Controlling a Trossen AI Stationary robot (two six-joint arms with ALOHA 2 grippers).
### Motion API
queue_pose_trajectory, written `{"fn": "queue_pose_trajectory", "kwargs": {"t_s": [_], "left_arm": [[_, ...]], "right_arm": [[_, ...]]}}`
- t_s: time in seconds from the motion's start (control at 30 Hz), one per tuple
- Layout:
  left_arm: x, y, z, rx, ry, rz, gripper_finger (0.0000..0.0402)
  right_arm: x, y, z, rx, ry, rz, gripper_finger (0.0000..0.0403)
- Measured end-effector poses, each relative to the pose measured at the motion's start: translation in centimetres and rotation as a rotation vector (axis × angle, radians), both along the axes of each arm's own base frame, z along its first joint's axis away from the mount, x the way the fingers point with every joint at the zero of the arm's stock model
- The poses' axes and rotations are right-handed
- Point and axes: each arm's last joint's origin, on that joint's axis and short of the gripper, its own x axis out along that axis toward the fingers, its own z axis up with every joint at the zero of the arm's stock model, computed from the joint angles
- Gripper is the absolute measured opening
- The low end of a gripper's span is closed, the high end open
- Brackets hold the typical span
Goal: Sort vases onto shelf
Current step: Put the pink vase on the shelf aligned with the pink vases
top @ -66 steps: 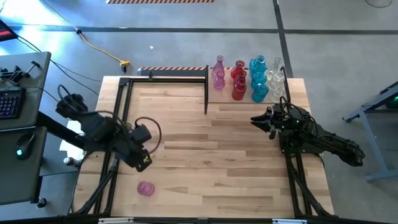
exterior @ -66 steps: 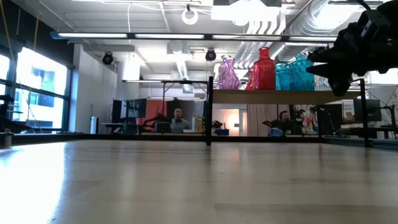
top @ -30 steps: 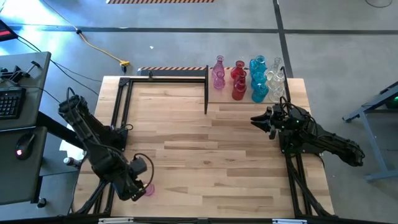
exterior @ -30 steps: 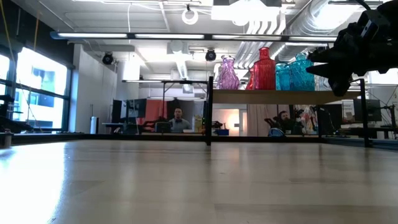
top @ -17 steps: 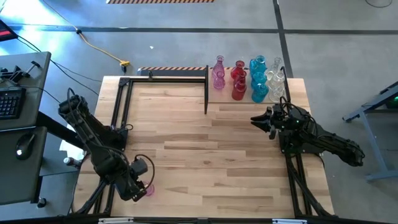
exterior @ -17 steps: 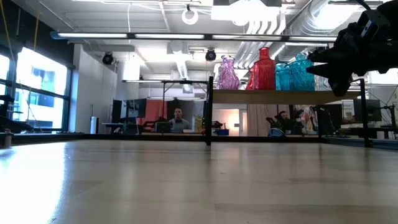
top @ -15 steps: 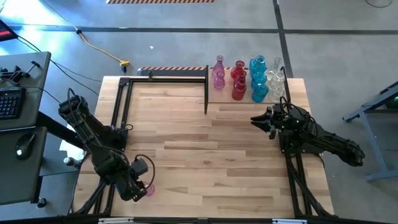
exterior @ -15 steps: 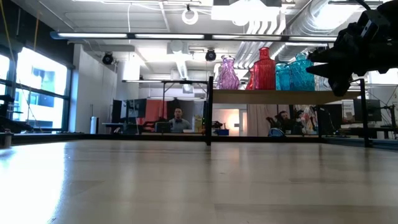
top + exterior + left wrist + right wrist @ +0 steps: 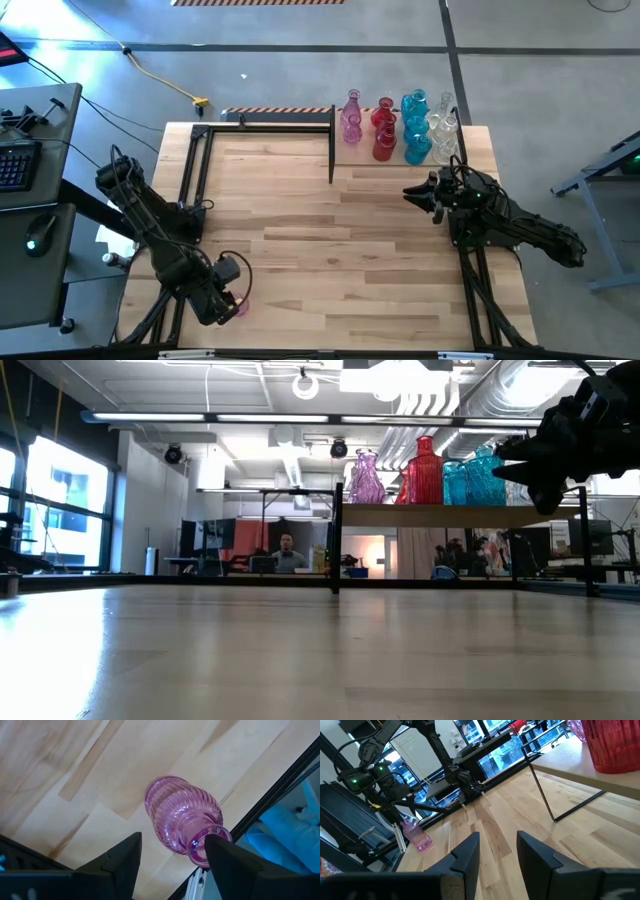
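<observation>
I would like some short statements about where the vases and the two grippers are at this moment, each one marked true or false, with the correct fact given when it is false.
1. A pink vase stands alone on the tabletop, far from the shelf. True.
2. The left gripper is shut on the pink vase. False: its fingers are open, one on each side of the vase.
3. The right gripper holds a red vase. False: it holds nothing and hovers in front of the shelf.
4. Pink, red, turquoise and clear vases stand on the shelf. True.
5. The pink vase lies on its side. False: it stands upright, mouth up.
</observation>
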Motion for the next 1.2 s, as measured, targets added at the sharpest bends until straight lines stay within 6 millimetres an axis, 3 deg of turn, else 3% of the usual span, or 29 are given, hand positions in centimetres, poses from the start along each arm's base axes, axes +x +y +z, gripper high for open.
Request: {"fn": "queue_pose_trajectory", "kwargs": {"t_s": [0.17,0.63,0.97,1.2], "left_arm": [[0.0,0.0,0.0,0.002,-0.002,0.001,0.0173],[0.1,0.0,0.0,0.005,-0.009,0.004,0.0015],[0.5,0.3,0.2,0.004,-0.01,-0.018,0.0013],[1.9,1.1,1.7,-0.002,-0.045,-0.067,0.0011]], "right_arm": [[0.0,0.0,0.0,0.0,0.0,0.0,0.011],[0.0,0.0,0.0,0.0,0.0,0.0,0.011],[0.0,0.0,0.0,0.0,0.0,0.0,0.011],[0.0,0.0,0.0,0.0,0.0,0.0,0.011]]}}
